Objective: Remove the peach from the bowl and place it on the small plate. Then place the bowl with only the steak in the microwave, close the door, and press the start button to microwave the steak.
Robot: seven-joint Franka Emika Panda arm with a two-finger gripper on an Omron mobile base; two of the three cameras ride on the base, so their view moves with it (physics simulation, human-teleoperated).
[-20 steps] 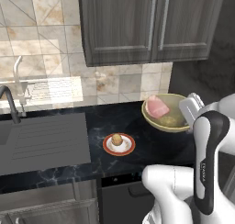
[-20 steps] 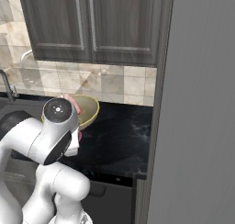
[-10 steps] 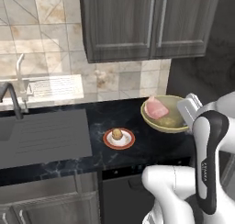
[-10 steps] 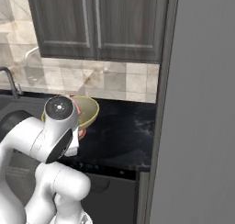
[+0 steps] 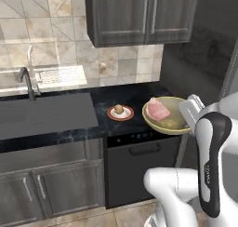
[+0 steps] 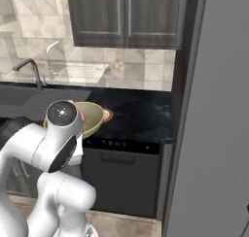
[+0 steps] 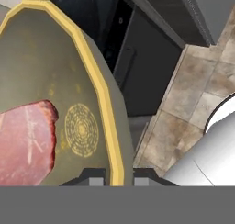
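My gripper (image 7: 117, 175) is shut on the rim of the olive-yellow bowl (image 7: 55, 81), and its fingers (image 7: 94, 177) straddle the yellow edge. The pink steak (image 7: 23, 145) lies inside. In the left base view the bowl (image 5: 169, 121) with the steak (image 5: 157, 110) hangs in the air beyond the counter's front edge, held at its right side by the gripper (image 5: 188, 114). The peach (image 5: 119, 109) sits on the small red-rimmed plate (image 5: 121, 113) on the black counter, left of the bowl. The bowl (image 6: 92, 117) peeks out behind my arm. The microwave and its door are out of view.
A sink (image 5: 46, 114) with a faucet (image 5: 25, 82) lies left of the plate. A black dishwasher front (image 5: 139, 165) stands below the bowl. Dark wood upper cabinets (image 5: 139, 14) hang above the counter. A tall grey panel (image 6: 219, 110) stands at the right. Tiled floor (image 7: 183, 117) lies below.
The whole scene has shifted: the base has backed away from the counter, taking the held bowl out past the counter's edge. Peach and plate stay put on the counter.
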